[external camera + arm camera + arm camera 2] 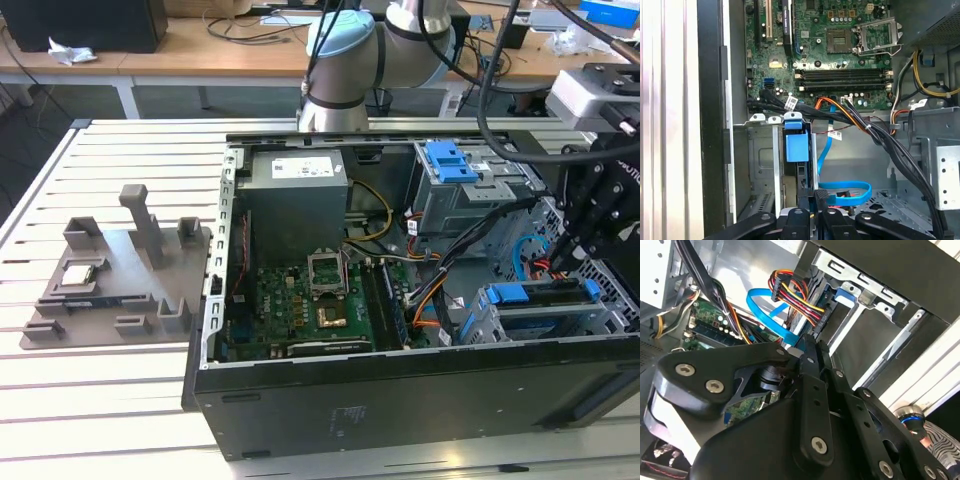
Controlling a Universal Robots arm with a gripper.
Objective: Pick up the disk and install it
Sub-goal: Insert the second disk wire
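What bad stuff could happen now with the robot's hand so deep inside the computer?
1. The flat blue cable loops right beside the hand, so it might snag or get pulled.
2. The disk stands on edge in the metal cage; if it gets pushed crooked, it might jam.
3. The black cable bundle runs close by and could get tugged.

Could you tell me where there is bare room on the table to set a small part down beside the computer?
The slatted table is bare in front of the grey parts tray and behind it, toward the far edge. Inside the computer case it is crowded: circuit board, cables and drive cage, with the gripper at the disk bay.
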